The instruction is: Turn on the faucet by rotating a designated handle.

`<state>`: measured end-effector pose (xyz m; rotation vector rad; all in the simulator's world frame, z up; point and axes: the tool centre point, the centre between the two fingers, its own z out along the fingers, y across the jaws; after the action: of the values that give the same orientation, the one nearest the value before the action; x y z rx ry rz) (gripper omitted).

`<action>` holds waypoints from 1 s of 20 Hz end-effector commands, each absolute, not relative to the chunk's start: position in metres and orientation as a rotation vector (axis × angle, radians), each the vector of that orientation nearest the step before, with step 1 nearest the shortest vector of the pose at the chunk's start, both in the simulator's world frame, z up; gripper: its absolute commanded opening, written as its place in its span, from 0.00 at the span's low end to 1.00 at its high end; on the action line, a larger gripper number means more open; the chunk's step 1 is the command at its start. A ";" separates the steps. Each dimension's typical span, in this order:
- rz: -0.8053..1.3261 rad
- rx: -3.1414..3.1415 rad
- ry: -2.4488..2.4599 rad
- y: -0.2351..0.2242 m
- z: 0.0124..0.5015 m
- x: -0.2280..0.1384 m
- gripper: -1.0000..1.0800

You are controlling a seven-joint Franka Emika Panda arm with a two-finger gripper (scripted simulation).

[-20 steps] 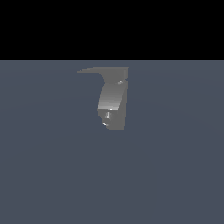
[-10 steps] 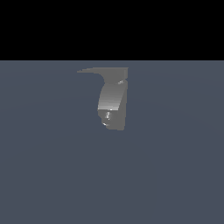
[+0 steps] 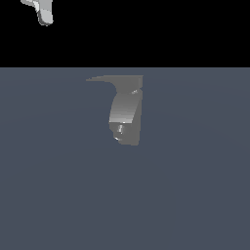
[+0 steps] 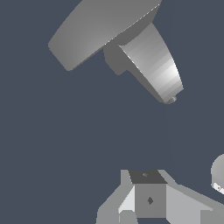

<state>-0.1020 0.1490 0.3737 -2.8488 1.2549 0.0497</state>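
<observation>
The task looks not yet begun: the faucet stands alone on the floor, its handle untouched, and the gripper hangs well apart, its opening impossible to tell.

The white robot arm is cut off by the exterior view's top edge. The wrist view crops the grey blocky end effector, its fingertips unseen.

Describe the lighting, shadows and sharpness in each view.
Exterior view: flat render, sharp, black band above; the faucet casts no shadow, its curved front shaded light to dark, the handle uniformly dark. Wrist view: sharp too, a bright gradient on the faucet's tapered part, no glare or blur.
</observation>
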 end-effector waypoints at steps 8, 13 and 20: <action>0.042 -2.713 1.530 0.159 0.349 -0.053 0.00; 0.037 -2.631 1.672 0.160 0.336 -0.027 0.00; 0.029 -2.497 1.875 0.156 0.316 0.013 0.00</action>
<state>0.0039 0.1571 0.3208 -2.5288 1.8294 0.0315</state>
